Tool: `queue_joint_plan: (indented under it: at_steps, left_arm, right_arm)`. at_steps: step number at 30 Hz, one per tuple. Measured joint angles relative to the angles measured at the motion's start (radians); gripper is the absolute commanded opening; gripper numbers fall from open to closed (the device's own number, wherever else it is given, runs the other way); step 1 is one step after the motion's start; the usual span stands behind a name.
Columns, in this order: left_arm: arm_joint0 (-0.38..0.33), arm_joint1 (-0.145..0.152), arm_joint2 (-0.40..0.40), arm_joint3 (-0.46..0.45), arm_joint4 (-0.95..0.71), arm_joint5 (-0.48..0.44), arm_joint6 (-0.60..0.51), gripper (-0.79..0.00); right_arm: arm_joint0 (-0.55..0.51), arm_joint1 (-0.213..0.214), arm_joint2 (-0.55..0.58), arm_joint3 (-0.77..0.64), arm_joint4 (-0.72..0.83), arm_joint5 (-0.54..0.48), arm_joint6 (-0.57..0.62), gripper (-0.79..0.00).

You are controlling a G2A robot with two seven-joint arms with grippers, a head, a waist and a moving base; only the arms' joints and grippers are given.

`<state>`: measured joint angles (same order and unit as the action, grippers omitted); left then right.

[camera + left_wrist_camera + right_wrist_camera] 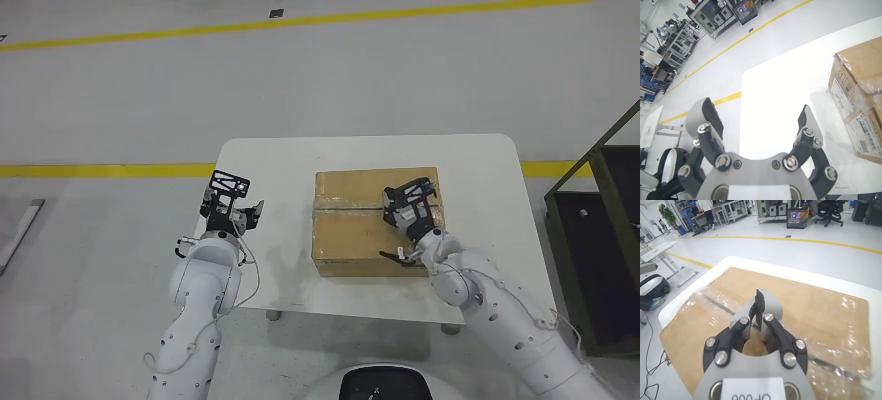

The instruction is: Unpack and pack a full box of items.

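Observation:
A closed brown cardboard box (350, 225) lies on the white table (280, 270), with clear tape over its top seam (715, 300). My right gripper (411, 199) hovers low over the box top (810, 313) near the seam, its fingers (772, 306) shut with nothing visible between them. My left gripper (238, 200) is over bare table to the left of the box, apart from it. Its fingers (712, 113) stand open and hold nothing. The box's labelled side (857, 121) faces the left gripper (756, 106).
A dark metal rack (600, 250) stands on the floor off the table's right end. Bare table surface (772, 85) lies between the left gripper and the box. The table's rounded edge (730, 260) runs close past the far side of the box.

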<state>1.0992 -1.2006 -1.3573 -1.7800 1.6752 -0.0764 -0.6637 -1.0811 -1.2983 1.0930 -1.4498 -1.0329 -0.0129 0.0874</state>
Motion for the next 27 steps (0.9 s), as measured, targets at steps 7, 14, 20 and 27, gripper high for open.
queue_joint_plan:
  at_steps: [7,14,20,27]
  left_arm:
    - [0.0,0.0,0.0,0.0,0.0,0.0,0.0,0.0]
    - [0.011,-0.001,0.0,-0.006,-0.021,-0.008,0.027,0.0]
    - [0.019,-0.008,0.021,-0.025,-0.05,-0.015,0.056,-0.785]
    - [0.04,-0.023,0.039,-0.071,-0.131,0.098,0.069,-0.785]
  right_arm:
    - [-0.123,0.031,0.164,-0.088,0.006,0.013,0.032,-0.785]
    - [-0.19,0.048,0.32,-0.138,0.055,0.052,0.025,-0.785]
    - [-0.288,0.068,0.497,-0.241,0.079,0.045,0.03,-0.785]
    - [-0.425,0.085,0.643,-0.41,0.078,-0.025,0.096,-0.785]
